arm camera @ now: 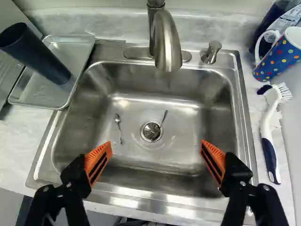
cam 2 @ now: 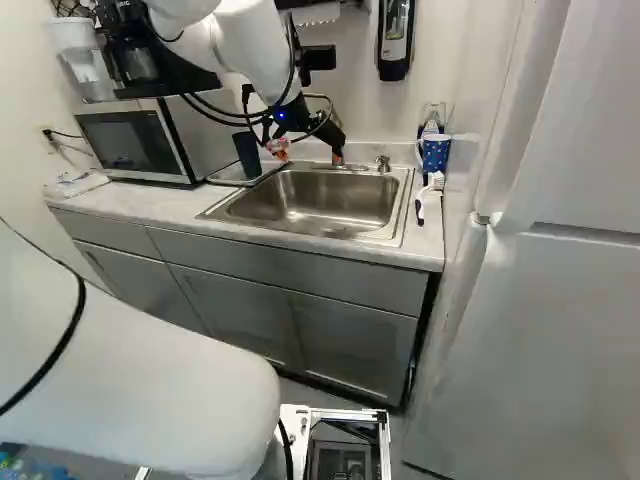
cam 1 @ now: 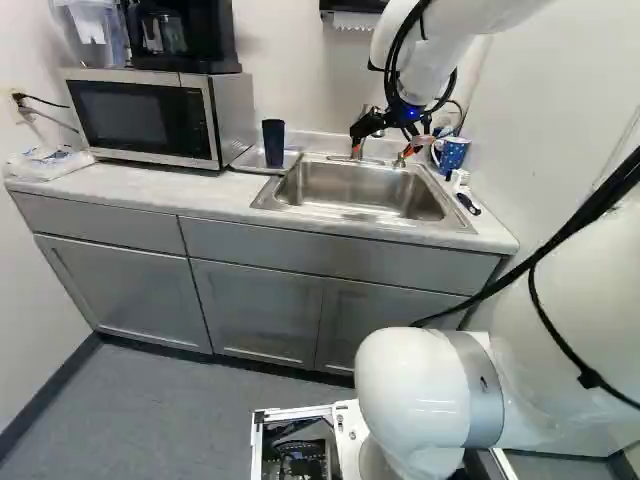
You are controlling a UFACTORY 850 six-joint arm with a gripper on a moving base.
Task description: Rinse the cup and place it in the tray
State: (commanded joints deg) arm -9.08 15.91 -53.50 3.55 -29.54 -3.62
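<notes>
Dark cup (arm camera: 35,54) upright in the metal tray (arm camera: 40,94), gripper (cam 1: 382,151) hanging over the sink (arm camera: 183,115) with nothing in its grasp.
From where I stand, the fingers are spread wide; two small spoons (arm camera: 118,125) lie in the basin, and a dotted mug (arm camera: 277,57) and white-and-blue brush (arm camera: 267,127) sit on the bench (arm camera: 287,165) beside it.

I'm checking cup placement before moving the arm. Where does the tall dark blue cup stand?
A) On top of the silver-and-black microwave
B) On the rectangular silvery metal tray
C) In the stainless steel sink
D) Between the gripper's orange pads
B: the wrist view shows the dark blue cup standing on the silvery metal tray beside the sink, away from the open gripper.
</notes>
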